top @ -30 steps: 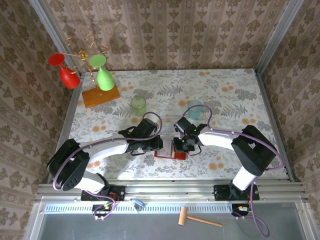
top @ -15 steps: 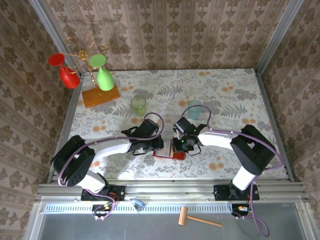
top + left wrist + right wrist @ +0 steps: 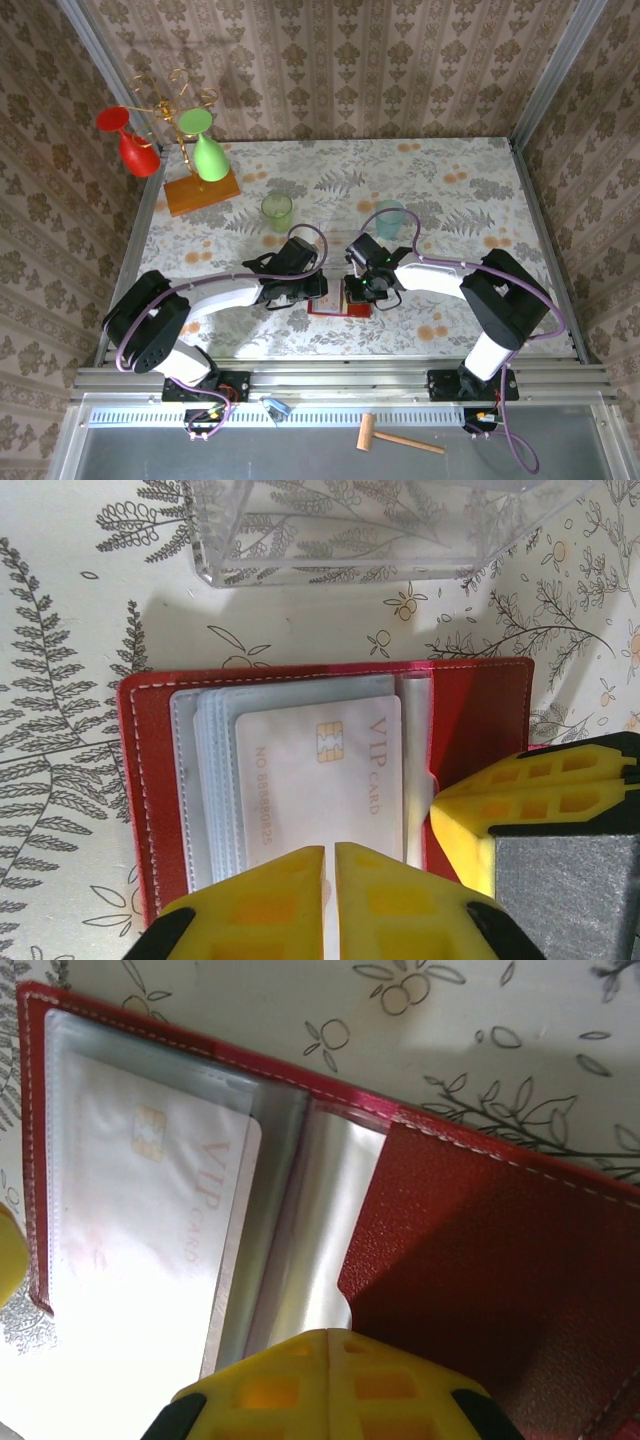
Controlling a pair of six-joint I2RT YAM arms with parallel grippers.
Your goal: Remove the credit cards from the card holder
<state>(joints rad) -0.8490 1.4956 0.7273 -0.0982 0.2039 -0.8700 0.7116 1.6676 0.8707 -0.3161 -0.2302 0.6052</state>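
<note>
Card extraction is in hand: the open red folding card holder (image 3: 470,710) lies on the floral worktop (image 3: 60,600), pinned by the right gripper (image 3: 328,1360) with its jaws shut and empty, while the left gripper (image 3: 330,890) has its jaws slightly apart and empty over the pale pink-white card (image 3: 320,770), which still needs a straight pull out.

VIP card (image 3: 318,780): near edge hidden behind left pincer (image 3: 330,905) fingertips. Card holder (image 3: 470,705): cropped right and bottom at right wrist, its near edge under right pincer (image 3: 328,1385). Clear box (image 3: 370,530) cropped at top. Clear sleeves (image 3: 208,780): contents partly readable.
</note>
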